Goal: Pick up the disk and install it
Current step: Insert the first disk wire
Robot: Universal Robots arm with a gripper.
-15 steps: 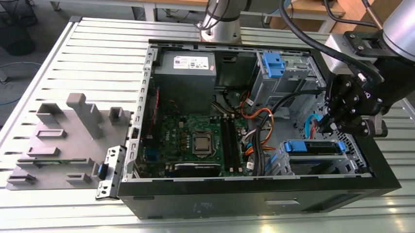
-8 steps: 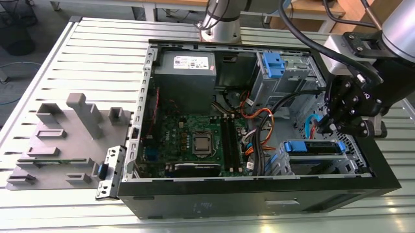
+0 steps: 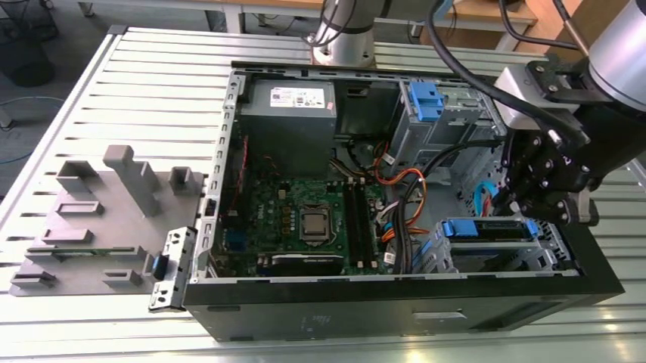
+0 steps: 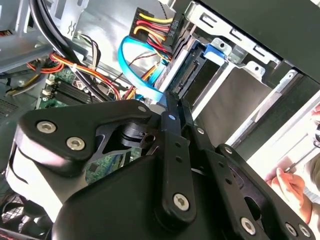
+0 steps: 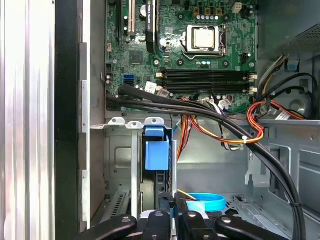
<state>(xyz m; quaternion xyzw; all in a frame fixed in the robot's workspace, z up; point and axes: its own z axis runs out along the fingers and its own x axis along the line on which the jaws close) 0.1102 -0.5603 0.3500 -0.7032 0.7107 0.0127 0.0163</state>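
The disk point(image 3: 492, 230), a flat drive framed by a blue carrier, lies in the lower drive cage at the case's front corner on the exterior view's right. In the first wrist view its blue carrier tab point(image 5: 157, 153) stands in the bay. The second wrist view shows the disk's connector edge point(image 4: 187, 75) in the bay. My black gripper point(image 3: 529, 215) hangs right over the cage end of the disk. Its fingers point(image 5: 164, 201) are nearly closed, most likely with something thin between them, beside a light-blue data cable point(image 4: 137, 70).
The open computer case point(image 3: 404, 302) lies on a slatted metal table point(image 3: 151, 83). Inside are a motherboard point(image 3: 302, 219), a grey power-supply box point(image 3: 290, 102), an upper cage with a blue bracket point(image 3: 424, 102) and loose cables point(image 5: 220, 117). A grey fixture point(image 3: 101, 219) sits to the exterior view's left. A person's hand point(image 4: 290, 186) is nearby.
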